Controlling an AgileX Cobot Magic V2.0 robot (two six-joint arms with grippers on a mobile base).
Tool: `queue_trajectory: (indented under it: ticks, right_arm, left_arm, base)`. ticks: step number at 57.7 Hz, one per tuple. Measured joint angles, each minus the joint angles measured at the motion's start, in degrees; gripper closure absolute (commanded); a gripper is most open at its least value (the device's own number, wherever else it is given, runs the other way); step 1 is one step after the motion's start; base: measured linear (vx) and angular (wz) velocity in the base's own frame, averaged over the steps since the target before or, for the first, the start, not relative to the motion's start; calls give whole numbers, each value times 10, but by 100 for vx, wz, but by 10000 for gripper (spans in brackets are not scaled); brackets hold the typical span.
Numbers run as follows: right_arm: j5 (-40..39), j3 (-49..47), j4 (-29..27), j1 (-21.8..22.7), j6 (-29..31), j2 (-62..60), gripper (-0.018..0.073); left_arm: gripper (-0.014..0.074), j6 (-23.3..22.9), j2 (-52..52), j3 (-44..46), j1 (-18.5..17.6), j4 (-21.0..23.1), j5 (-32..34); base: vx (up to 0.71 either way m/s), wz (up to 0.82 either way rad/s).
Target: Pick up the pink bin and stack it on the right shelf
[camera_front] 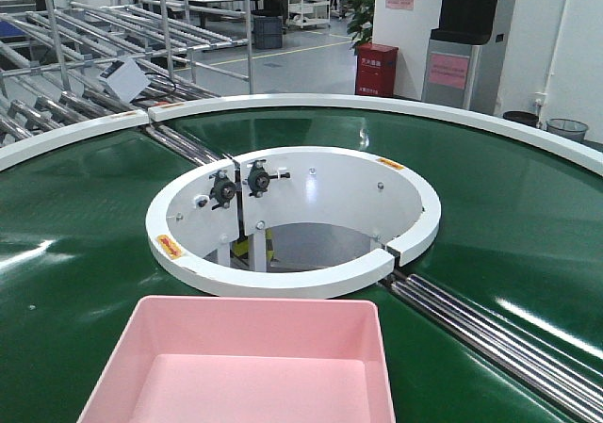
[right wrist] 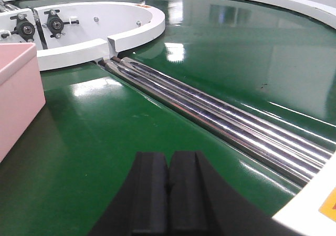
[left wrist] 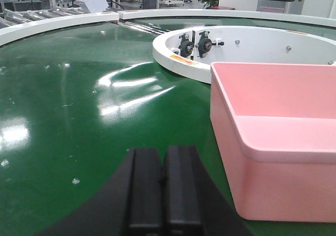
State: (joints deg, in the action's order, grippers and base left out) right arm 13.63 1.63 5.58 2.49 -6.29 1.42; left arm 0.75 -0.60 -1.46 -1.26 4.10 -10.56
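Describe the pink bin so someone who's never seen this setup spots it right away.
Find the green circular conveyor belt with the white ring at its centre. Just in front of that ring, on the belt, sits the pink bin: a shallow, empty, smooth-walled tub, the only pink thing on it.

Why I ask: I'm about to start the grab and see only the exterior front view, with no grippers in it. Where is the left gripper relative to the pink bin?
Observer: The left gripper is over the green belt, jaws shut and empty. The pink bin sits on the belt to its right, not touching it.
Operator: And the right one?
Observer: The right gripper is also shut and empty. The bin is off to its left, and the steel rollers run across the belt ahead on its right.
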Motion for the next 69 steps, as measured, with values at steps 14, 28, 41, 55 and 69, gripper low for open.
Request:
queue_trajectory:
  ticks: [14,28,41,55,69]
  right_arm:
    - [-14,0,2,0,6,0,571]
    - [-105,2,0,0,7,0,571]
    - [-136,-102,-2,0,7,63,571]
    - [-116,-246,-2,0,7,241,549]
    - [-106,-256,-2,0,7,387,338]
  left_arm:
    - [598,-1,0,0,0,2,24]
    - [598,-2,0,0,0,2,106]
    - [598,-3,27,89,0,2,204]
    - [566,-4,202,221,0,-12,148]
    - [318,-4,365,226,0,-12,128]
  base:
    - [0,0]
    - [0,0]
    - [0,0]
    - [0,0]
    - [0,0]
